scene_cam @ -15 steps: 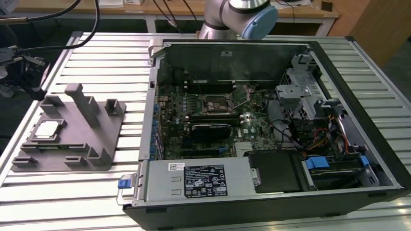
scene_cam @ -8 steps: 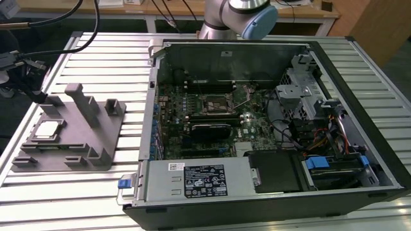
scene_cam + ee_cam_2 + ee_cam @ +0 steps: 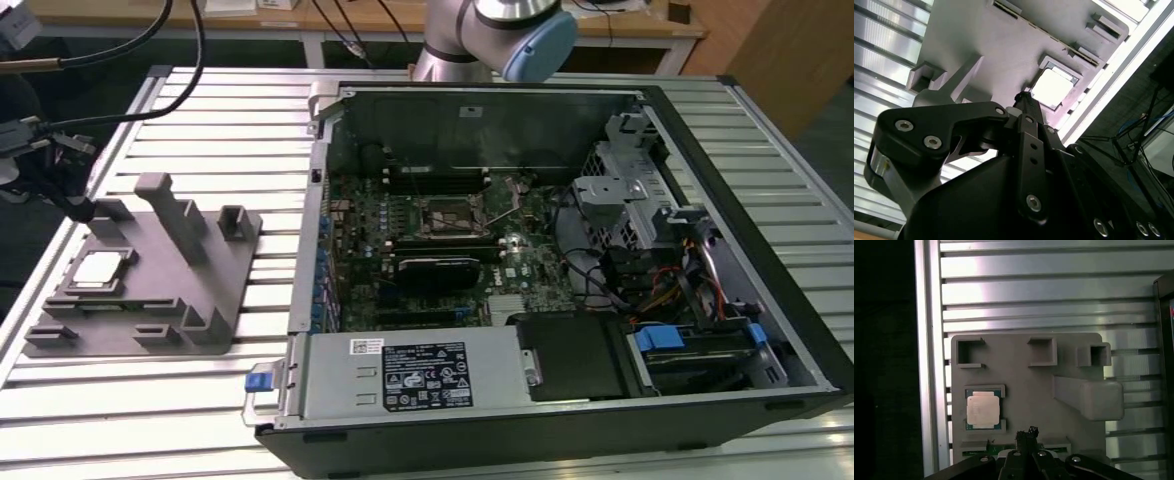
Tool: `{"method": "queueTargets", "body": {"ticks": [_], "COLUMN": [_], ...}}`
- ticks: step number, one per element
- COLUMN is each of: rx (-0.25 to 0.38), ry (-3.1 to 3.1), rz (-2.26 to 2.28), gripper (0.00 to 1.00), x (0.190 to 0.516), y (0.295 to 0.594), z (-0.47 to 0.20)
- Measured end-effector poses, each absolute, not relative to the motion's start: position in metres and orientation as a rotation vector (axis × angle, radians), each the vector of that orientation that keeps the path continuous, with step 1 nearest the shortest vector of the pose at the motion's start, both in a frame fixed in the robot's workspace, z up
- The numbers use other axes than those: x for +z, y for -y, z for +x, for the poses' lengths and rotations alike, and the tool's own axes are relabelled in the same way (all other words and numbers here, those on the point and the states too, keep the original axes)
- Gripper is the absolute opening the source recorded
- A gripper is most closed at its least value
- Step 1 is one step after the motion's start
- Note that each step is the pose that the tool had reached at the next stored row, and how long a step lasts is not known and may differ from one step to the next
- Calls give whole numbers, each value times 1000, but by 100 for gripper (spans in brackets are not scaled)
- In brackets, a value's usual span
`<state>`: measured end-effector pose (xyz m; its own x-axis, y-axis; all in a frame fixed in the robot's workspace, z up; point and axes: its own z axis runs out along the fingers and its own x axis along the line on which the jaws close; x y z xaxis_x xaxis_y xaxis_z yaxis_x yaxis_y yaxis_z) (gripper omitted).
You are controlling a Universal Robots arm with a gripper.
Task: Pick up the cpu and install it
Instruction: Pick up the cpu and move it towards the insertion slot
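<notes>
Cpu (image 3: 983, 410) sat flat in its framed recess on the grey fixture plate (image 3: 1024, 385), metal top up, untouched. Recess was on the plate's side facing away from the PC case (image 3: 747, 330), close to that plate edge. In the exterior view the plate (image 3: 147, 290) lay on the slatted desk (image 3: 200, 400) w/ the cpu (image 3: 100, 270) in it, well apart from the empty socket (image 3: 447, 212) inside the case.

Gripper (image 3: 1026, 434) hung over the plate, pointing down at it. Jaws looked closed to a narrow tip w/ nothing btwn them; not touching the chip.

Key relation: tip was not over the cpu. It stood above the plate's middle strip, w/ the cpu off to one side, toward the plate's outer edge, and the plate's tall post (image 3: 1086, 397) on the other side. The second wrist view agreed: gripper (image 3: 1023, 97) tip just short of the cpu (image 3: 1052, 87), near but apart.

Chip is square, so no long axis to match; its edges ran parallel to the plate's edges.
</notes>
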<state>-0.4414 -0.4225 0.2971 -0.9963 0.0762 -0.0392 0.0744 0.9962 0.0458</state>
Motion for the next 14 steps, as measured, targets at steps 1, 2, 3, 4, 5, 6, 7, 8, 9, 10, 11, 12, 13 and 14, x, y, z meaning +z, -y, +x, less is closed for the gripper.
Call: {"method": "queueTargets", "body": {"ticks": [1,2,3,4,5,6,7,8,9,10,11,12,13,14], "rx": [69,69,69,69,69,69,69,69,69,69,69,69,69,69], "ry": [-3098,-3098,-3098,-3098,-3098,-3098,-3098,-3098,-3098,-3098,-3097,-3098,-3098,-3098], "rz": [117,117,117,117,117,117,117,117,117,117,117,117,117,117], "gripper": [11,11,11,11,11,11,11,11,11,11,11,11,11,11], "x": [296,295,294,293,292,291,290,289,288,287,286,285,283,282], "y": [423,424,425,425,426,426,427,427,427,427,428,428,428,428], "z": [-442,-442,-443,-443,-443,-444,-444,-445,-446,-447,-448,-448,-449,-450]}}
